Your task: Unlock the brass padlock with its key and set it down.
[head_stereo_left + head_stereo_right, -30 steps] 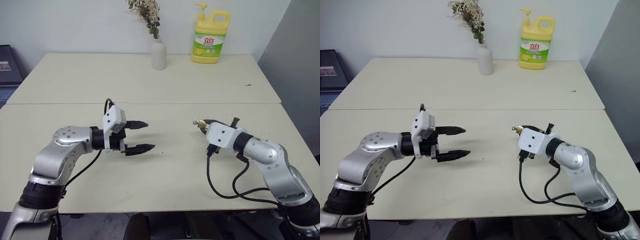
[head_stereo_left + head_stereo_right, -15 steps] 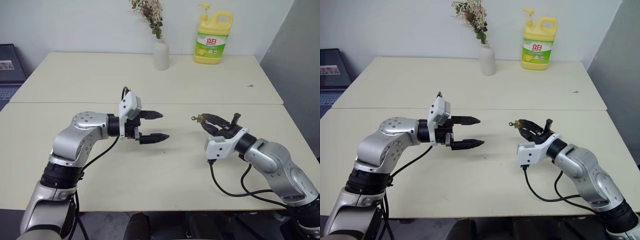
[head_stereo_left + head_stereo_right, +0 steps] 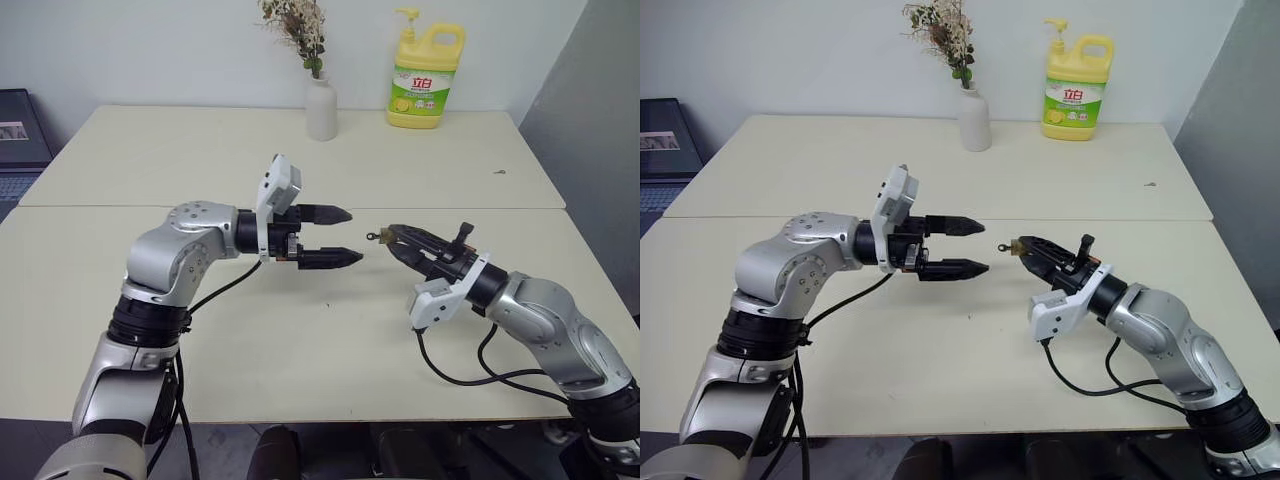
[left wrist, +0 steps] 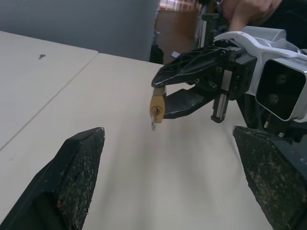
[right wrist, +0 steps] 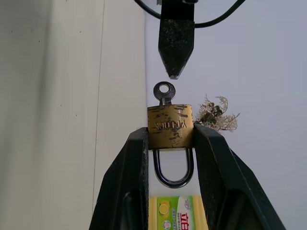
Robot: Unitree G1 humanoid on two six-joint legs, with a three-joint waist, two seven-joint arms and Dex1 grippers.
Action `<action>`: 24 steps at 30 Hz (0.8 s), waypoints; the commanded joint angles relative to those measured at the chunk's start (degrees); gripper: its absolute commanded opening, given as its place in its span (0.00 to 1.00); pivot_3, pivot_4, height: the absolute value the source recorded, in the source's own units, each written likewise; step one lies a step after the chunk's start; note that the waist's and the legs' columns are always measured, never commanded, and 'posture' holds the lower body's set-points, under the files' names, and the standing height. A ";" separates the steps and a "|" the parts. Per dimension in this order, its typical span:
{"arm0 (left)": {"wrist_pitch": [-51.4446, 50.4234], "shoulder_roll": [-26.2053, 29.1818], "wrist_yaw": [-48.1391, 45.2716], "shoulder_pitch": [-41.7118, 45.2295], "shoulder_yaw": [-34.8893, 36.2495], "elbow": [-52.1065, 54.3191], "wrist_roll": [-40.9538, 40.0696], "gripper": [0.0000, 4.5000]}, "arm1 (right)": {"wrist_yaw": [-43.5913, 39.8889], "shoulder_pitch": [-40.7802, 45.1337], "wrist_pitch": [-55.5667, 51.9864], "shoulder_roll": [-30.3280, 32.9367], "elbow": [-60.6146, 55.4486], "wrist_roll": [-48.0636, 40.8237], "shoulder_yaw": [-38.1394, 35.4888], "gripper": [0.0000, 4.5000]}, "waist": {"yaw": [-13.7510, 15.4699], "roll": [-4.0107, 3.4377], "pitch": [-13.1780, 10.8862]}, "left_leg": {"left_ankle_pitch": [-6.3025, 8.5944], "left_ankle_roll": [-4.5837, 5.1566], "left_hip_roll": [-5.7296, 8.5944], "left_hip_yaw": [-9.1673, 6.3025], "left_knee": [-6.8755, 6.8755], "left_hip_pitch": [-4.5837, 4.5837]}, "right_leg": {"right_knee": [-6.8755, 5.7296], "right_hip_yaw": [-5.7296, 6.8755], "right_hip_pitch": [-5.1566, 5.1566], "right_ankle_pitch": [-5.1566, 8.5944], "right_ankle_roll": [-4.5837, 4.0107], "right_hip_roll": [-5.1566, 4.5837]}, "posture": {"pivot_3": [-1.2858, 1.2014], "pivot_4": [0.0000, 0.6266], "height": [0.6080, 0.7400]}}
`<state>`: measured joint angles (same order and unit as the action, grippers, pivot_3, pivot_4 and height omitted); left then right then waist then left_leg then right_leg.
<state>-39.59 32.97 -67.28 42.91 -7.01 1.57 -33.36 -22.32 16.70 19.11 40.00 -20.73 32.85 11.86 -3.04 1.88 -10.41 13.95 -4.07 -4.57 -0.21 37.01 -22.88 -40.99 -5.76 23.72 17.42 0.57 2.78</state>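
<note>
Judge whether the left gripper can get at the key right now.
Probably yes. The key juts from the padlock pinched in the right gripper, facing the open left gripper, with only free air between them.

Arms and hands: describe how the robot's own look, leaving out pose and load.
Both arms are rounded silver-grey metal segments with black joint bands. The left hand and right hand each have two tapered black fingers with a rough, speckled surface, mounted in front of a white boxy housing. A loose black cable loops from each wrist.
</note>
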 commanded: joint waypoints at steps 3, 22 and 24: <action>1.47 -1.01 -1.33 2.73 -0.27 -2.37 1.22 1.00 | 0.03 0.92 1.16 -0.94 -1.09 -0.71 -1.48 0.21 | 0.00 0.00 0.00 | 0.00 0.00 0.00 -0.02 0.00 0.01 | 0.00 0.01 -0.02 -0.06 -0.11 0.00 | 0.52 0.24 1.00; 4.20 -3.22 -4.47 4.23 -1.10 -7.34 3.99 0.00 | -2.83 3.03 2.90 -3.59 -0.63 -1.58 -0.15 0.21 | 0.03 0.00 0.00 | 0.00 0.00 0.02 -0.09 0.02 0.03 | 0.00 0.07 -0.07 -0.07 -0.12 0.00 | 0.52 0.24 1.00; 4.46 -3.37 -4.57 4.03 -1.14 -7.25 4.20 0.00 | -2.99 3.18 2.92 -3.70 -0.54 -1.68 -0.08 0.21 | 0.02 0.00 0.00 | 0.00 0.00 0.02 -0.10 0.02 0.03 | 0.00 0.07 -0.08 -0.07 -0.12 0.00 | 0.52 0.24 1.00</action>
<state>-36.39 29.84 -71.98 45.85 -8.62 -6.42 -29.49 -25.25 18.78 20.86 36.66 -19.77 32.45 12.35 -3.02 1.88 -10.41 13.95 -4.07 -4.55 -0.31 37.03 -22.85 -40.99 -5.69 23.65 17.35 0.45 2.78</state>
